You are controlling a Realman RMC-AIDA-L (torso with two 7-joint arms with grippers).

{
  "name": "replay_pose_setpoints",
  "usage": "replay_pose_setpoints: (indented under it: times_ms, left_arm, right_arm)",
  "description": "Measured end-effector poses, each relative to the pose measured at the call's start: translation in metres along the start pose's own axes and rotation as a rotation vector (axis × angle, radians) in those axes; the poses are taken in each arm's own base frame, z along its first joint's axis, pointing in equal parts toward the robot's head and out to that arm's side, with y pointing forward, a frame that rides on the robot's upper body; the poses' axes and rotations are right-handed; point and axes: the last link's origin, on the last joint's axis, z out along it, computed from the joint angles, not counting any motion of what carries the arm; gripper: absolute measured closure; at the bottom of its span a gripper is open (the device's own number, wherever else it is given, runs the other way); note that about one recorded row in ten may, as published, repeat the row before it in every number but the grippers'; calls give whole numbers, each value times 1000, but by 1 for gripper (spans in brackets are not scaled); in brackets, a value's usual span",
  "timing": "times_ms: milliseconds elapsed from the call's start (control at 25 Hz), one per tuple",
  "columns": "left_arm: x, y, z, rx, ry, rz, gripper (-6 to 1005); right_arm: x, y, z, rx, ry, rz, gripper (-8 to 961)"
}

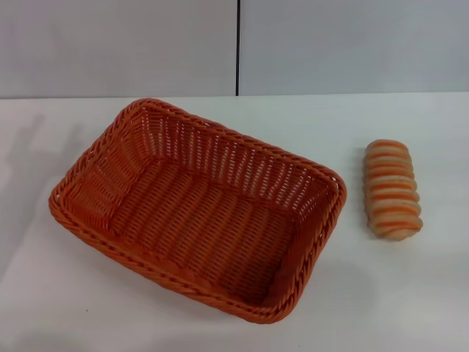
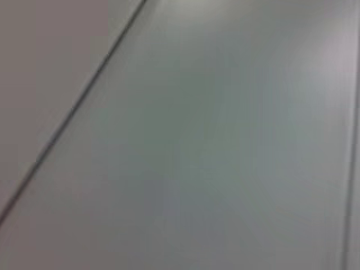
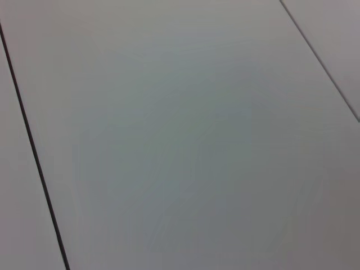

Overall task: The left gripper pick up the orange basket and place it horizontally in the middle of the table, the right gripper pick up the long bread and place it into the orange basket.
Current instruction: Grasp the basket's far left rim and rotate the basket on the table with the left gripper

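The orange basket (image 1: 198, 209) lies on the white table (image 1: 410, 293), left of centre in the head view. It sits askew, its long side running from upper left to lower right, and it holds nothing. To its right, apart from it, the long bread (image 1: 393, 189) rests on the tabletop with its length pointing away from me. Neither gripper appears in any view. Both wrist views show only pale grey panels with thin dark seams.
A pale grey wall (image 1: 117, 44) with a vertical dark seam (image 1: 237, 44) rises behind the table. A faint shadow falls on the table's far left.
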Motion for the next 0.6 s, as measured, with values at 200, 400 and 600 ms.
replay_pose_setpoints:
  times_ms: [200, 400, 600]
  left_arm:
    - [6, -6, 21, -118, -83, -38, 212]
    - [7, -18, 48, -194, -273, -76, 216]
    - [12, -24, 77, -262, -512, -100, 220]
  right_arm:
    - [1, 0, -1, 1, 2, 1, 471]
    - [2, -1, -4, 8, 8, 6, 471]
    - [3, -4, -7, 20, 20, 3, 470]
